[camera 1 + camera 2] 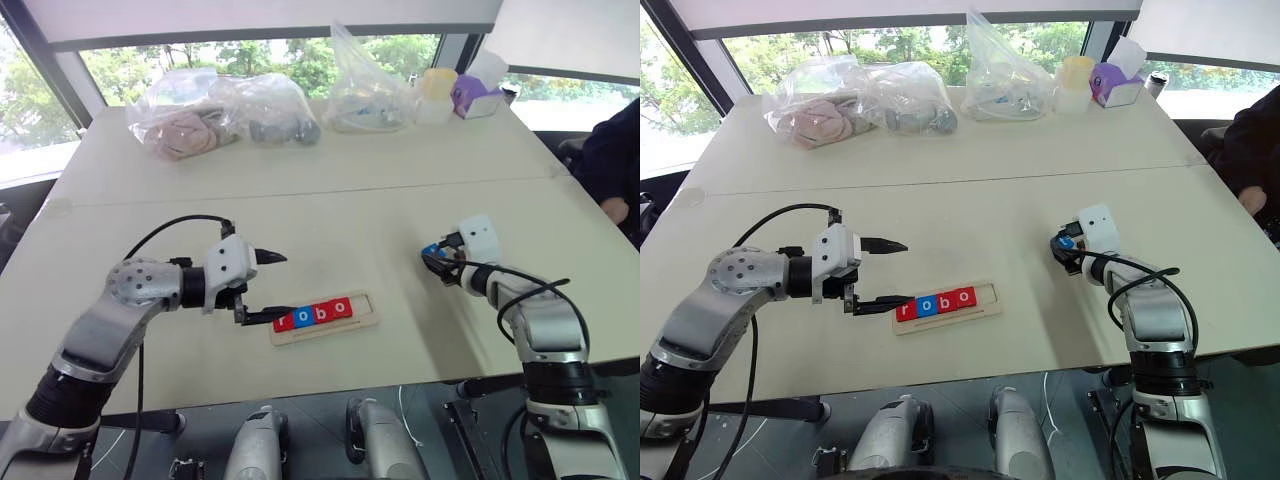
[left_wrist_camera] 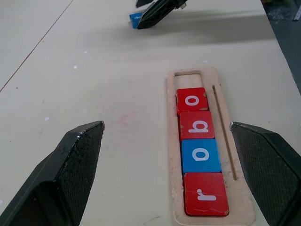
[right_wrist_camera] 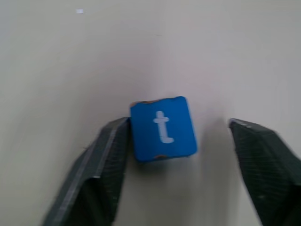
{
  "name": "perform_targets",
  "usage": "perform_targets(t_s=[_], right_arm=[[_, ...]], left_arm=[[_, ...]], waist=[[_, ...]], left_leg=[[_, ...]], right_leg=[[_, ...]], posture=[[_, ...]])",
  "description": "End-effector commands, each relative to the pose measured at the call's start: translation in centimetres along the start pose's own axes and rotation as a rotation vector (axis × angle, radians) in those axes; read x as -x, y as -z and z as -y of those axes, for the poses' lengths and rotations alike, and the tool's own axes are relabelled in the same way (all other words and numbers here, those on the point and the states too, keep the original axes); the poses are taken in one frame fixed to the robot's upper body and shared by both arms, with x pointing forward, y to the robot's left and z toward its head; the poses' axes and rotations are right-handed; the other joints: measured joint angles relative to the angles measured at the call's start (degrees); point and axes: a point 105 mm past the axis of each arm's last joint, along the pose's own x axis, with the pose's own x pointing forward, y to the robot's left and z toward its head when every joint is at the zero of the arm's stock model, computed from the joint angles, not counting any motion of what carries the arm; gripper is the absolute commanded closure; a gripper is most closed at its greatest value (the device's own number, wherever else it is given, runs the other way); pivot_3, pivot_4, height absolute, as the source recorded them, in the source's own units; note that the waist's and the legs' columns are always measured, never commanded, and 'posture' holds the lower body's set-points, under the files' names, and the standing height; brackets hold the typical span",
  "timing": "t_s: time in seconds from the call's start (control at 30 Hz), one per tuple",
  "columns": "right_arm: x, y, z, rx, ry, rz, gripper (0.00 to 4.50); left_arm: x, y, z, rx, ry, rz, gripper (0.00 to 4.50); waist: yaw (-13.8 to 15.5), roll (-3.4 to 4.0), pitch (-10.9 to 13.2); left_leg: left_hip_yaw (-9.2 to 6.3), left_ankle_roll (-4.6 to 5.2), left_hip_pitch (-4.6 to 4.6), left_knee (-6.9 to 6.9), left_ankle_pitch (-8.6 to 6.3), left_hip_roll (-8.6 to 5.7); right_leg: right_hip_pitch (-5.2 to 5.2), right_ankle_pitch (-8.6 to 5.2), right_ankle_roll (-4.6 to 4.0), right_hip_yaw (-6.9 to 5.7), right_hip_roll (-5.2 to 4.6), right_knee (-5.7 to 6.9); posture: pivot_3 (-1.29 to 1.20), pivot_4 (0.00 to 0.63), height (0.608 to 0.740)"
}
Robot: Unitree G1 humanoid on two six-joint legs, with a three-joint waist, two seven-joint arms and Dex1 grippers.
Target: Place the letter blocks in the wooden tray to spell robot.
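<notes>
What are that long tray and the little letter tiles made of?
The tray looks like pale, unvarnished wood: matte, with faint grain and a cut-out recess. The tiles seem to be wood too, painted glossy red or blue with white letters. The blue t tile shows bare tan chips at its corners, which suggests wood under the paint.

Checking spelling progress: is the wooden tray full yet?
Not full. The wooden tray holds r, o, b, o; its end slot is bare, and the blue t block lies outside.

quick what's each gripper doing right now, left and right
Left gripper: open, empty, at the r end of the wooden tray.
Right gripper: open around the blue t block; one finger touches it, no grip yet.
</notes>
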Motion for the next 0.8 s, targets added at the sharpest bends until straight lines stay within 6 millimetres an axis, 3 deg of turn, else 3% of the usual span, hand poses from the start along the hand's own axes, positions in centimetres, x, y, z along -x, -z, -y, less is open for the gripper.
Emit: perform_targets(t_s=[0.03,0.17,0.47,0.67,0.8], right_arm=[[0.2,-0.3,-1.9,-0.014,-0.053,0.002,3.30],[1.3,0.1,-2.7,-0.064,-0.048,-0.032,3.33],[6.8,2.2,-6.9,-0.097,-0.060,-0.131,3.33],[7.5,2.7,-7.7,-0.132,-0.049,-0.162,3.33],[7.5,2.3,-7.9,-0.131,-0.065,-0.151,1.40]], left_arm=[[0.0,-0.9,-0.1,-0.041,-0.005,0.023,0.00],[0.0,-0.8,0.0,-0.039,-0.007,0.023,0.00],[0.1,-0.5,0.4,-0.028,-0.013,0.022,0.00],[-0.2,-0.5,0.2,-0.035,-0.011,0.029,0.00],[-0.3,-0.5,0.1,-0.039,-0.010,0.030,0.00]], waist=[[0.0,0.01,0.0],[0.2,0.01,0.0],[0.3,0.04,0.0],[0.2,0.05,0.0],[0.2,0.05,0.0]], left_leg=[[-0.01,0.00,0.00,0.00,0.00,0.01],[-0.03,0.00,-0.01,-0.02,0.00,0.02],[-0.10,-0.01,-0.17,-0.06,-0.01,0.14],[-0.10,-0.03,-0.15,-0.03,-0.02,0.21],[-0.10,-0.03,-0.18,-0.08,-0.02,0.21]], right_leg=[[0.00,0.00,-0.01,0.01,0.00,0.00],[-0.03,0.00,-0.01,0.01,0.00,0.00],[-0.11,-0.04,0.02,-0.01,-0.05,-0.07],[-0.12,-0.03,0.01,-0.03,-0.05,-0.10],[-0.15,-0.03,0.00,-0.04,-0.05,-0.12]], posture=[[0.00,0.150,0.740],[0.00,0.150,0.740],[0.00,0.150,0.740],[0.00,0.150,0.740],[0.00,0.150,0.740]])
